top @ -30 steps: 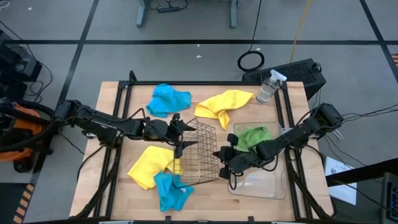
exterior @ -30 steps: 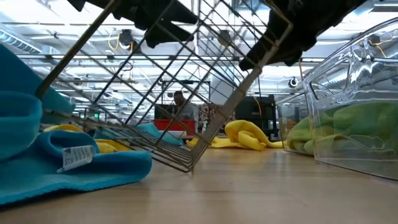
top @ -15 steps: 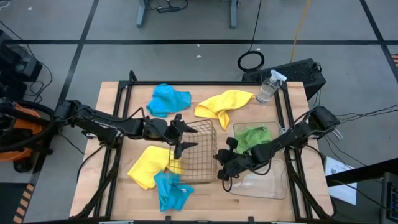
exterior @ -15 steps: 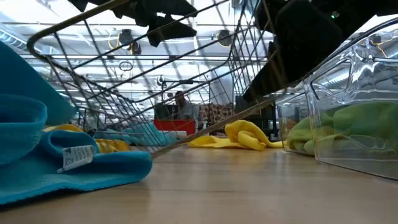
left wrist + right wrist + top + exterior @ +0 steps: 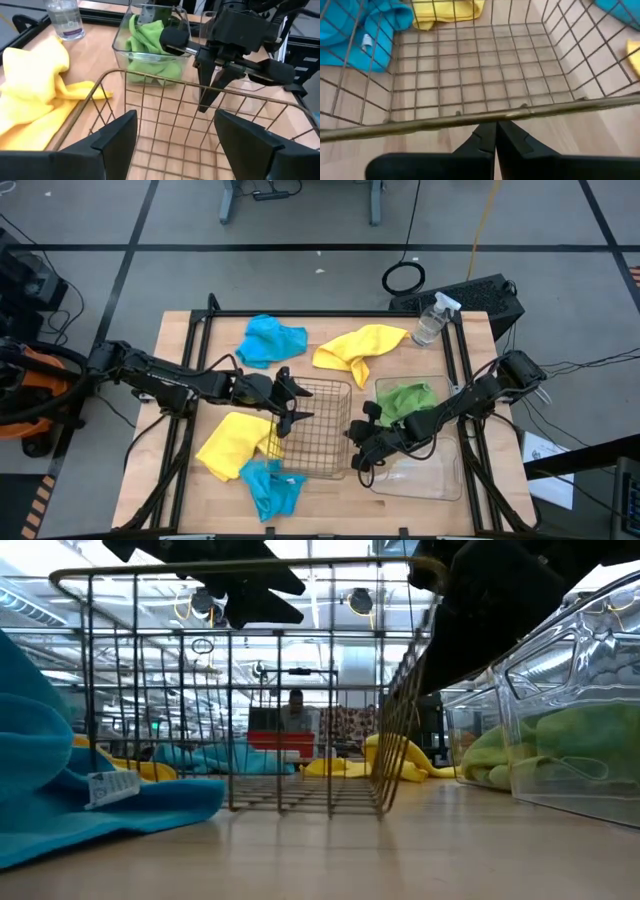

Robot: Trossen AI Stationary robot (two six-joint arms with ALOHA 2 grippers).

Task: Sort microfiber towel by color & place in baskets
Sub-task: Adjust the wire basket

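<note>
The brownish wire-mesh basket (image 5: pixel 314 430) stands upright on its base at mid-table, with nothing in it. My left gripper (image 5: pixel 290 402) is open over its left rim, fingers spread wide in the left wrist view. My right gripper (image 5: pixel 354 443) is shut at its right rim. A green towel (image 5: pixel 405 400) lies in the far clear tub (image 5: pixel 445 385); the near clear tub (image 5: pixel 420 477) holds nothing. A yellow towel (image 5: pixel 230 446) and a blue towel (image 5: pixel 268 489) lie against the basket's left and near sides. Another blue towel (image 5: pixel 270 338) and yellow towel (image 5: pixel 360 345) lie farther back. My left gripper hovers over the basket's left rim, which its own fingers (image 5: pixel 116 141) hide; I cannot tell whether it touches. My right gripper has its shut fingertips (image 5: pixel 495 131) at the basket's right rim wire (image 5: pixel 495 118), slanting down from the table's right; whether they touch it, I cannot tell.
A clear spray bottle (image 5: pixel 428 320) stands at the far right corner. A black metal frame (image 5: pixel 200 320) runs along the table's edges. Bare wood shows at the near edge and between the two far towels.
The basket has swung down from tilted on one edge to flat on its base, its open top now facing up. Both grippers stayed at its left and right rims through the turn. The yellow and blue towels beside it slid slightly toward the left.
</note>
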